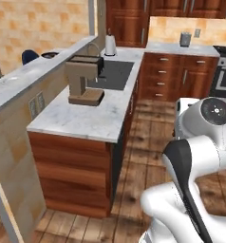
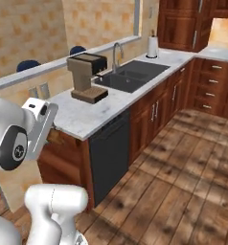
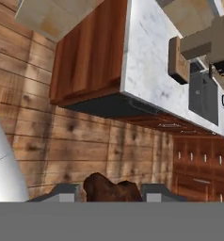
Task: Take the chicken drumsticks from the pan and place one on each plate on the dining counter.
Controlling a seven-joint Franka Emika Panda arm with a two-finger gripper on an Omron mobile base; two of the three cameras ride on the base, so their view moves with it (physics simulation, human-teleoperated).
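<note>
Hand clamping a chicken drumstick between its fingertips, carrying it above the wood floor. Dining desk lying ahead-left beyond the marble worktop; plates too small to make out.

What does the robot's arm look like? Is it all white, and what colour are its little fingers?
Mostly white. The arm is made of smooth, rounded, glossy white shells with dark bands where the parts join. Its round joint caps are dark grey discs with a ring of tiny pale marks. The gripper has two small dark grey finger tips, blocky and flat on top.
</note>
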